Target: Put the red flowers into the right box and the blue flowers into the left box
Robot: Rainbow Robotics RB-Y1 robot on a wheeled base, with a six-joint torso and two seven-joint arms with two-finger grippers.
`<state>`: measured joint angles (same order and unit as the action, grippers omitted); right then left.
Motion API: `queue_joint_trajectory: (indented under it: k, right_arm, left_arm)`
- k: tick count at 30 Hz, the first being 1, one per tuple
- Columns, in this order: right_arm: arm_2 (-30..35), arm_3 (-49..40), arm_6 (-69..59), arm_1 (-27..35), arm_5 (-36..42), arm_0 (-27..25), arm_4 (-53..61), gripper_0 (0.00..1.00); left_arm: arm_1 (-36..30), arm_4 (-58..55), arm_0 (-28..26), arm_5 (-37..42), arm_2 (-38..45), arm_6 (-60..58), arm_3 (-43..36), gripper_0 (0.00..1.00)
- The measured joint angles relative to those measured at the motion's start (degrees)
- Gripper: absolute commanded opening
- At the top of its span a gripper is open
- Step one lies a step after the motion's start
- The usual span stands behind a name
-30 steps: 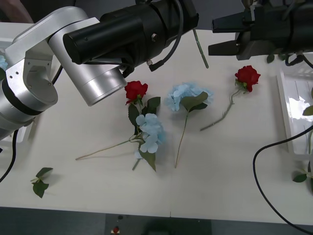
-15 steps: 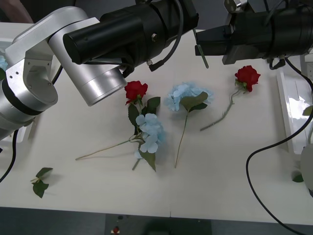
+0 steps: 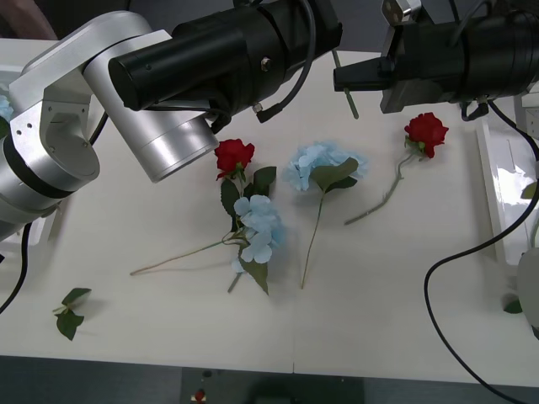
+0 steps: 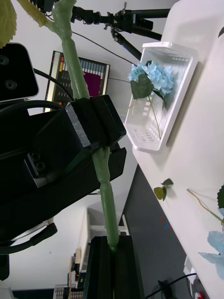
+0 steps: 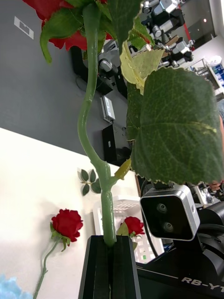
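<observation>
**Rose stem clamped by both grippers above the table**

Stem of one red rose (image 5: 86, 117) was held at two places. In the left wrist view the left gripper (image 5: 111, 243) had its black fingers closed on the lower stem, with the red head and a broad green leaf (image 5: 179, 126) rising beyond them. In the right wrist view the right gripper (image 4: 112, 247) was closed on the same green stem, and the left gripper's fingers pinched that stem a little farther along. From the front, the right gripper (image 3: 343, 77) reached in from the upper right, and the stem hung beside its tip, above the far side of the table (image 3: 379, 295).

Four flowers lay on the table. A second red rose (image 3: 234, 156) lay near the middle, its stem crossing under a blue hydrangea (image 3: 257, 227). Another blue hydrangea (image 3: 324, 164) lay just to the right. A third red rose (image 3: 426, 132) lay farther right, near the right box (image 3: 487, 185). That box held one red rose (image 5: 134, 225). The left box (image 4: 182, 51) stood at the table's far left edge with a blue hydrangea (image 4: 151, 77) lying in it. A loose leaf sprig (image 3: 69, 311) lay at the near left.
</observation>
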<state>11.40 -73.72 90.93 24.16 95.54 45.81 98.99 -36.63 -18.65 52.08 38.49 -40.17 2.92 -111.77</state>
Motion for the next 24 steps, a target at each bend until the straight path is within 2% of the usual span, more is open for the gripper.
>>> queue_joint_trajectory:
  k: [2, 3, 24]
  right_arm:
    - [0.00, 0.00, -0.01, 0.00, 0.00, 0.00, 0.06, 0.00]
    - [0.00, 0.00, -0.01, 0.00, 0.00, 0.00, 0.14, 0.00]
    - [0.13, 0.00, -0.01, 0.03, 0.00, 0.00, 0.58, 0.00]
  left_arm:
    - [0.00, 0.00, 0.00, 0.00, 0.00, 0.00, 0.00, 0.83]
    - [0.00, 0.00, 0.00, 0.00, 0.00, 0.00, 0.00, 1.00]
    - [0.00, 0.00, 0.00, 0.00, 0.00, -0.01, 0.00, 1.00]
